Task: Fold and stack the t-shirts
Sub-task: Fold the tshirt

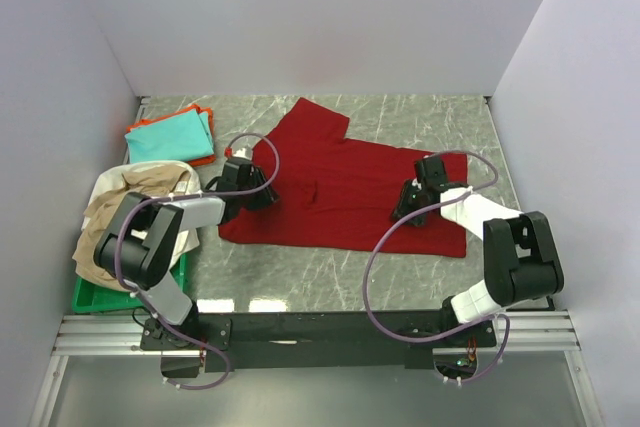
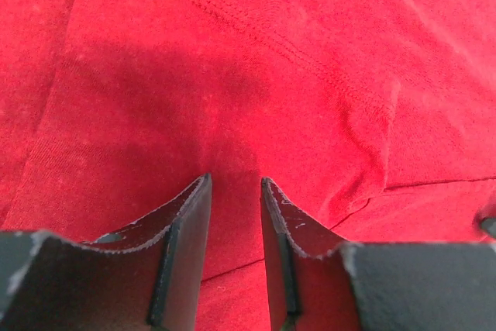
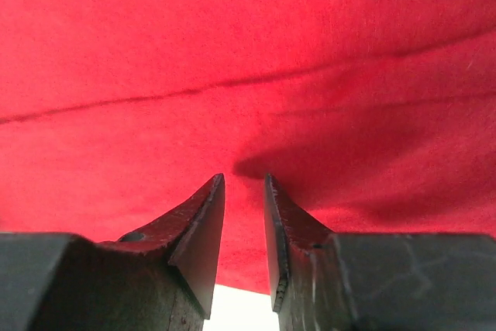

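A large dark red t-shirt (image 1: 345,182) lies spread on the marble table. My left gripper (image 1: 262,194) is low on its left edge. In the left wrist view the jaws (image 2: 235,180) are nearly closed, with red cloth (image 2: 256,75) filling the narrow gap. My right gripper (image 1: 408,199) is low on the shirt's right part. Its jaws (image 3: 244,176) are also nearly closed on red cloth (image 3: 232,52), and the shirt's edge and pale table show between them. Folded teal and orange t-shirts (image 1: 170,135) lie at the back left. Crumpled beige and white t-shirts (image 1: 130,209) are heaped at the left.
A green plastic tray (image 1: 100,297) sits at the left front under the beige heap. White walls close the table on three sides. The arm bases and a metal rail (image 1: 320,332) run along the near edge. Purple cables loop over both arms.
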Robot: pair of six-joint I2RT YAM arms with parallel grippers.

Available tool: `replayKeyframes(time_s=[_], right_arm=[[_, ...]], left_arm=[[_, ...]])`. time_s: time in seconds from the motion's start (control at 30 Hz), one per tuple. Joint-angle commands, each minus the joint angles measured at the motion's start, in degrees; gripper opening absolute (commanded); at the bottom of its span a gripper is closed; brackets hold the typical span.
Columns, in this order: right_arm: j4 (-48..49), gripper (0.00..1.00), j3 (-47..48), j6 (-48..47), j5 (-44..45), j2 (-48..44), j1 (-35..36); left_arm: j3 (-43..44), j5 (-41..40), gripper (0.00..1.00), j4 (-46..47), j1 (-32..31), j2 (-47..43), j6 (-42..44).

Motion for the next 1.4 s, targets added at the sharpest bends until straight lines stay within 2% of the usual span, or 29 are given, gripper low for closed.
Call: replayKeyframes(time_s=[0.0, 0.27, 0.5, 0.9, 1.13, 1.23, 1.37], right_arm=[[1.67, 0.34, -1.44, 1.6, -0.07, 0.68, 0.48], [-1.75, 0.31, -5.14, 4.68, 1.87, -0.54, 1.36], [-4.39, 0.3, -10.15, 7.49, 3.81, -7.57, 3.03], [-10.01, 0.3, -14.02, 8.99, 5.21, -19.17, 5.14], [-12.13, 0.3, -7.96, 6.09, 7.22, -21.73, 5.67], [-10.46, 0.3, -4.89, 5.21, 7.06, -20.94, 6.63], [-6.07, 0.31, -1.46, 5.3, 4.43, -14.72, 9.35]], left_arm=[[-2.76, -1.14, 0.38, 1.08, -0.15, -2.73, -0.8], [-9.27, -4.05, 0.38, -0.77, -0.32, -9.23, -2.12], [-14.81, -4.75, 0.39, -3.84, -0.76, -16.27, -3.27], [-21.93, -10.64, 0.38, -10.17, -4.27, -31.03, -8.19], [-16.32, -11.44, 0.39, -12.99, -7.09, -35.17, -6.96], [-12.46, -10.03, 0.4, -11.05, -7.26, -30.98, -4.68], [-6.66, -6.0, 0.4, -4.4, -7.26, -23.43, -3.1]])
